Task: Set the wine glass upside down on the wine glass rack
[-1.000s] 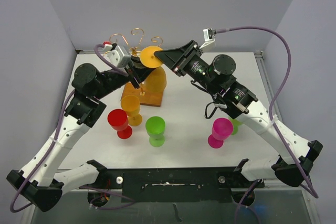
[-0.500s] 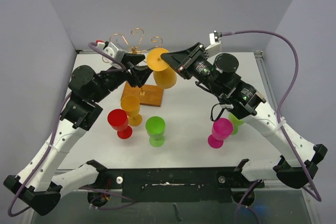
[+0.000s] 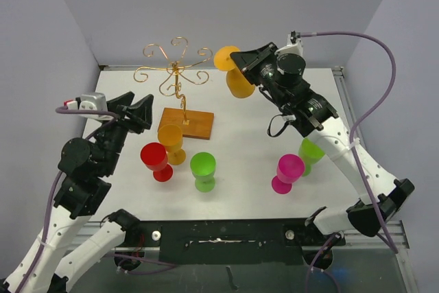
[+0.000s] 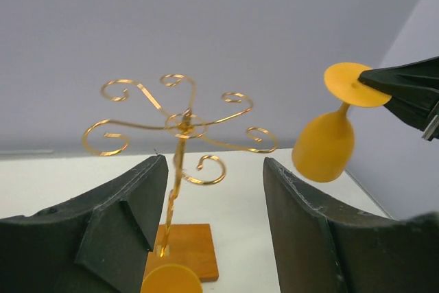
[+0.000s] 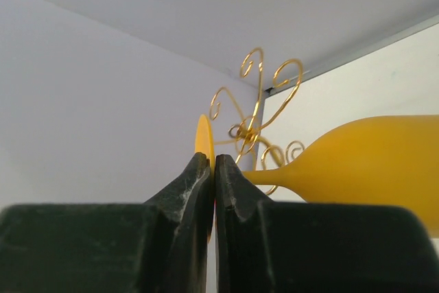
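Note:
A yellow-orange wine glass (image 3: 240, 84) hangs upside down in the air, just right of the wine glass rack (image 3: 177, 73). My right gripper (image 3: 236, 56) is shut on the edge of its round foot, bowl pointing down. The right wrist view shows the right gripper (image 5: 215, 159) pinching the thin foot, the wine glass's bowl (image 5: 370, 162) to the right and the rack's gold scrolls (image 5: 257, 111) behind. My left gripper (image 3: 137, 109) is open, high at the left, apart from both. In its wrist view the left gripper (image 4: 214, 162) frames the rack (image 4: 180, 125), with the wine glass (image 4: 326, 145) at the right.
The rack's wooden base (image 3: 186, 123) lies at mid-table. In front of it stand an orange glass (image 3: 171, 141), a red glass (image 3: 156, 159) and a green glass (image 3: 203, 168). A magenta glass (image 3: 288, 171) and a lime glass (image 3: 310, 152) stand under the right arm.
My left gripper opened, let go of the glass and pulled back to the left. My right gripper carried the glass by its foot to the right, off the rack's base area.

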You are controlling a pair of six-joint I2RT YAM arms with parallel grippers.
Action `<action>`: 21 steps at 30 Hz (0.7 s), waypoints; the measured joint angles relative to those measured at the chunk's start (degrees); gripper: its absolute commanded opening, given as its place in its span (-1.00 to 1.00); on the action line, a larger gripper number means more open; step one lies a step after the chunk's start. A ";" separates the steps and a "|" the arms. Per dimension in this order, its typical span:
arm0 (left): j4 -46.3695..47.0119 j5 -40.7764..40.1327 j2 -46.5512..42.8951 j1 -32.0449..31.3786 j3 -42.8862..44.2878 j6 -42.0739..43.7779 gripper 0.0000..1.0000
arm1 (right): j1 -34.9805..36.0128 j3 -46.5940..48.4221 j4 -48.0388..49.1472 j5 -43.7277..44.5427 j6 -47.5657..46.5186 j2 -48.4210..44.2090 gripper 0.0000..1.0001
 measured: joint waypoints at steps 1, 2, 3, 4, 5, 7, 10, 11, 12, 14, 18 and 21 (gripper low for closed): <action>0.94 -2.71 -1.55 0.00 -2.36 -0.59 0.13 | -1.11 0.07 0.72 -0.22 -0.57 1.25 -1.00; 1.53 -5.14 -2.97 0.02 -4.48 -1.05 0.13 | -1.90 0.22 1.20 -0.42 -0.98 2.32 -1.00; 1.86 -7.43 -4.00 0.02 -6.25 -1.40 0.12 | -2.91 0.61 1.57 -0.87 -1.55 3.80 -1.00; 2.10 -9.33 -4.61 0.02 -7.50 -1.64 0.13 | -3.63 1.01 1.73 -1.27 -1.79 4.98 -1.00; 2.32 -11.28 -5.05 0.02 -8.59 -2.05 0.13 | -4.44 1.60 1.88 -1.79 -2.08 6.32 -1.00; 2.45 -14.36 -5.57 0.09 -9.92 -2.54 0.12 | -5.73 2.78 2.10 -2.99 -2.51 8.79 -1.00; 3.08 -16.65 -6.36 0.42 -10.62 -2.75 0.13 | -6.99 4.26 2.67 -4.55 -3.13 11.96 -1.00; 3.52 -16.76 -6.86 0.50 -10.86 -2.71 0.12 | -7.19 4.52 2.82 -5.05 -3.17 12.70 -1.00; 3.67 -16.76 -7.19 0.55 -10.95 -2.67 0.13 | -7.21 4.68 3.02 -5.51 -3.17 13.22 -1.00; 4.28 -16.52 -7.80 0.79 -11.08 -2.56 0.13 | -7.21 4.98 3.87 -6.84 -3.17 14.23 -1.00; 5.18 -15.43 -8.17 1.55 -11.28 -2.47 0.13 | -7.19 5.95 5.79 -10.14 -2.93 16.24 -1.00; 5.75 -14.36 -8.28 2.69 -11.82 -2.69 0.13 | -7.15 6.36 7.21 -12.74 -2.62 17.46 -1.00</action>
